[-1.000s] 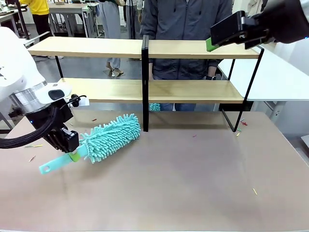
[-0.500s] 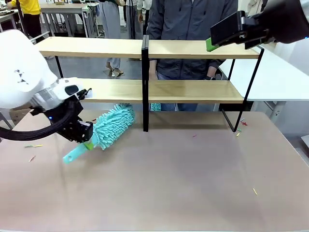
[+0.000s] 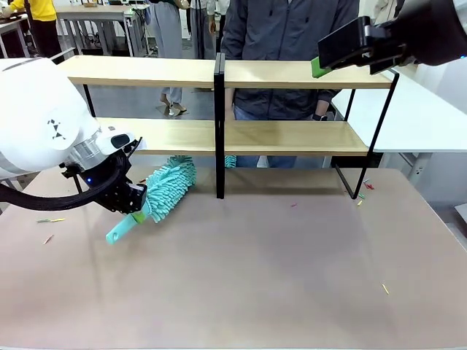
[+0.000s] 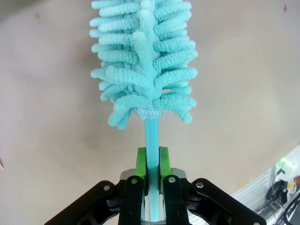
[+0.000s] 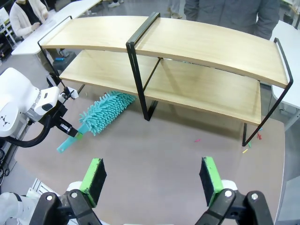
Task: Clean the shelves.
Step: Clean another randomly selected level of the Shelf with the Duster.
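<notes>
Beige and wide, the desk (image 3: 292, 270) carries the shelves (image 3: 219, 73) along its far side, two long light-wood boards on a thin black frame with a central black upright (image 3: 219, 124), and a person stands just behind them. The left claw (image 3: 135, 206) is clamped on the handle of a teal duster (image 3: 166, 187), whose fluffy head lies low at the front edge of the lower board, left of the upright. The right claw (image 5: 152, 180) hangs high with its jaws wide and nothing between them. By my reading, the step in hand is bringing the duster to the lower board. Next it must rise over that edge and sweep along. Room is tight between the boards, and the upright blocks a full-length pass.
</notes>
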Controlling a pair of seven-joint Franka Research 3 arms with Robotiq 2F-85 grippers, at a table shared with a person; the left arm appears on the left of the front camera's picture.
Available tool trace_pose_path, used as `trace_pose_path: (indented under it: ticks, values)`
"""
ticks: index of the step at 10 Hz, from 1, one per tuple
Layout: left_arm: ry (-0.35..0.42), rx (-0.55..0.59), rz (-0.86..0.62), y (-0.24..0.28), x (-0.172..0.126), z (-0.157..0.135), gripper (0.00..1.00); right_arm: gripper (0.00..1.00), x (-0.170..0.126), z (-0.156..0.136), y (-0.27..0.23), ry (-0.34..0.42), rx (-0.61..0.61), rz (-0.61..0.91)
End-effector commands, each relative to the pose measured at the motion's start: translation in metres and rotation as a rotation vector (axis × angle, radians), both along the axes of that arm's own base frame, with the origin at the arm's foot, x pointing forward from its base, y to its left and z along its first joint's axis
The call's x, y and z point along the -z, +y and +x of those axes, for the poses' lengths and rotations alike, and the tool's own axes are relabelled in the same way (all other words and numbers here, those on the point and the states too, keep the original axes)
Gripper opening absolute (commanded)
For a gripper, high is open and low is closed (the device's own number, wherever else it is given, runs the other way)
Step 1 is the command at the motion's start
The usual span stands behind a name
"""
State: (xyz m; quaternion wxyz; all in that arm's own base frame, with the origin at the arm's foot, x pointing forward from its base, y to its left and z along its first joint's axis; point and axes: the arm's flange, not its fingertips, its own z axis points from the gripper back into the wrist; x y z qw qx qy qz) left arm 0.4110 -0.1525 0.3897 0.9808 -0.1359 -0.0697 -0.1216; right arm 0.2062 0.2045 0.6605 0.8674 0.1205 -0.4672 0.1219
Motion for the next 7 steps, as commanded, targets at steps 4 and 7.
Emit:
trace_pose_path:
  ticks: [4,7]
  values:
    - [0.036,-0.133,0.071,0.003,0.009,0.028,0.12,1.00,0.001,0.000,-0.001,0.001,0.003,0.007]
    - [0.147,-0.292,0.088,0.034,0.001,0.026,0.12,1.00,0.001,0.000,-0.001,0.001,0.003,0.007]
